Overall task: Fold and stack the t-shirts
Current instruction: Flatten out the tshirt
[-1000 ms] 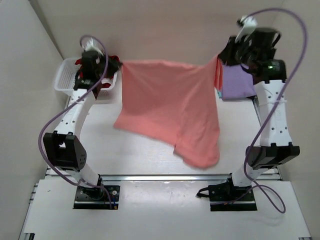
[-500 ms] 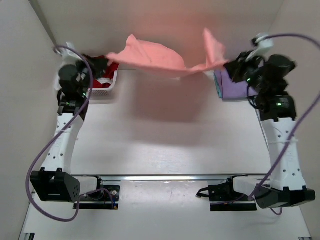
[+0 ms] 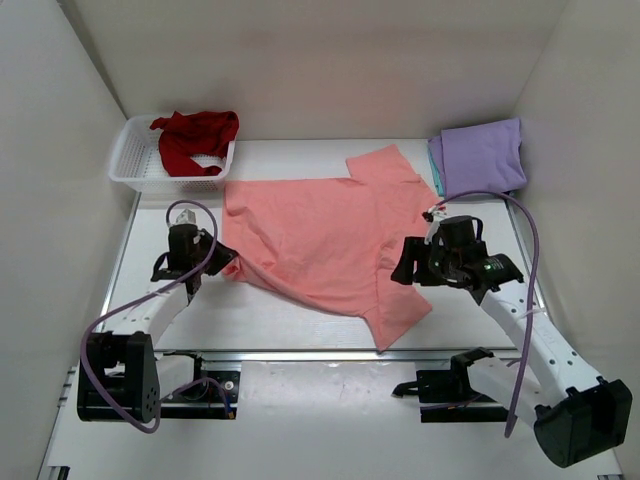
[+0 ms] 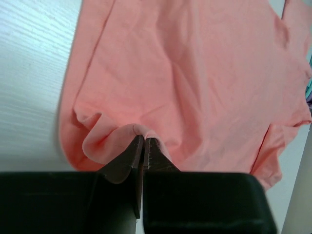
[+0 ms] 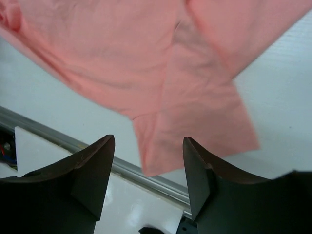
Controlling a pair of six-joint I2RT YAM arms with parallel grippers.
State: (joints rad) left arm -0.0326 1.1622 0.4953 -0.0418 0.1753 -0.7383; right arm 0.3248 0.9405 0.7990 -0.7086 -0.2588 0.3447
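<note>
The salmon-pink t-shirt point(image 3: 320, 235) lies spread flat across the middle of the table. My left gripper point(image 3: 225, 262) is low at the shirt's near-left corner. In the left wrist view its jaws point(image 4: 143, 139) stand almost together, pinching a raised fold of the pink cloth point(image 4: 195, 73). My right gripper point(image 3: 403, 262) hovers open over the shirt's right side, with nothing between its fingers point(image 5: 148, 139); the pink cloth point(image 5: 204, 112) lies below them. A dark red t-shirt point(image 3: 195, 140) is bunched in the basket. A folded lavender t-shirt point(image 3: 485, 155) rests at the back right on a teal one point(image 3: 435, 165).
The white lattice basket point(image 3: 135, 165) stands at the back left against the wall. White walls close in the left, back and right sides. A metal rail point(image 3: 330, 355) runs along the table's near edge, close to the shirt's lowest corner.
Both arms swept the pink shirt up and toward the back, then brought it down toward the near edge, so it now lies flat. The right gripper opened and let go.
</note>
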